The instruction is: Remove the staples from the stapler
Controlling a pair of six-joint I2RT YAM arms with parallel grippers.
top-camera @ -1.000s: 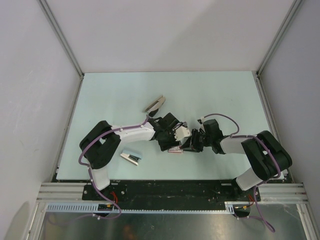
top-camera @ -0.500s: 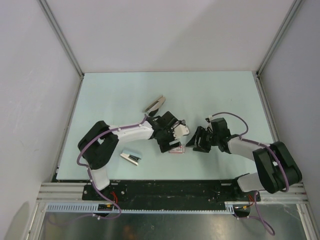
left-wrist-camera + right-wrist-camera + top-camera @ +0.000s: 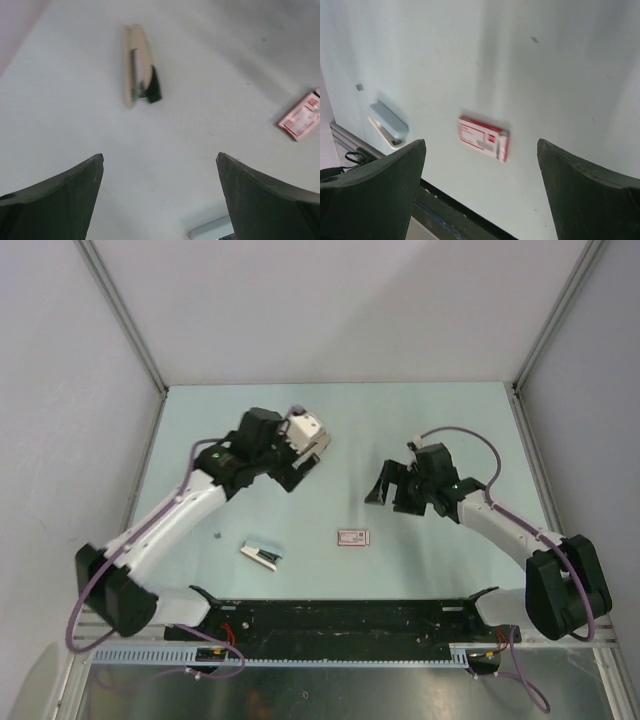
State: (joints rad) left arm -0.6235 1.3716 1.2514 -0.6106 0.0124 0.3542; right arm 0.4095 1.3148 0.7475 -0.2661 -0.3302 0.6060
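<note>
A small flat pink-red piece with pale marks lies alone on the table near the front edge. It also shows at the right edge of the left wrist view (image 3: 302, 117) and between the fingers in the right wrist view (image 3: 480, 136). A thin grey strip (image 3: 503, 142) runs along its right end, too blurred to say whether it is the staples. My left gripper (image 3: 300, 468) (image 3: 160, 156) hangs open and empty at the back left. My right gripper (image 3: 390, 498) (image 3: 481, 141) is open and empty, raised behind and to the right of the pink-red piece.
A beige wedge-shaped piece with a black part (image 3: 134, 65) lies on the table ahead of the left gripper. A pale blue and white piece (image 3: 262, 554) (image 3: 387, 122) lies near the front edge, left of the pink-red piece. The table's front rail (image 3: 450, 210) runs just below.
Both grippers were together over the pink-red piece. They have opened, let it go and lifted away, the left to the back left, the right to the back right.
</note>
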